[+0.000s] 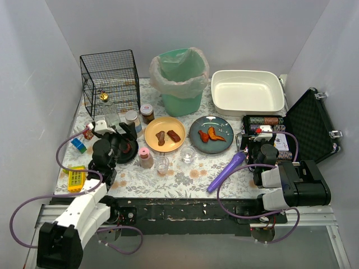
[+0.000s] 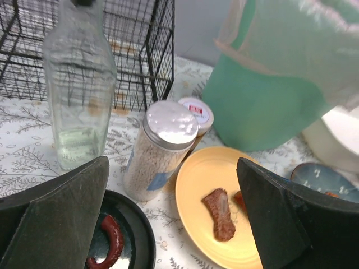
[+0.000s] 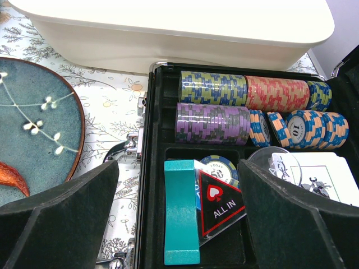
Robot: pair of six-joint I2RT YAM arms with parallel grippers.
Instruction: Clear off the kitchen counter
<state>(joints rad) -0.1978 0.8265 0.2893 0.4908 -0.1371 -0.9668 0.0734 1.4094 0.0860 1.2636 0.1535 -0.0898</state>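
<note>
The kitchen counter [image 1: 185, 180] carries a yellow plate [image 1: 164, 134] with two brown meat pieces and a blue plate [image 1: 211, 134] with orange food. My left gripper [image 1: 123, 131] hangs open over a black plate [image 2: 134, 235] that holds a red sausage [image 2: 109, 241]. In the left wrist view a granule jar [image 2: 160, 151] and the yellow plate [image 2: 216, 196] lie ahead between its fingers. My right gripper [image 1: 258, 135] is open above an open black case [image 1: 294, 131]. In the right wrist view a teal block [image 3: 180, 218] and an "ALL IN" tag [image 3: 221, 207] sit between its fingers, with poker chips [image 3: 213, 88] behind.
At the back stand a wire basket [image 1: 110, 75], a green lined bin [image 1: 180, 78] and a white basin [image 1: 247, 92]. A glass bottle [image 1: 108, 109], a brown jar [image 1: 147, 113], small glasses [image 1: 188, 155], a purple tool [image 1: 227, 171] and toy blocks [image 1: 76, 178] lie around.
</note>
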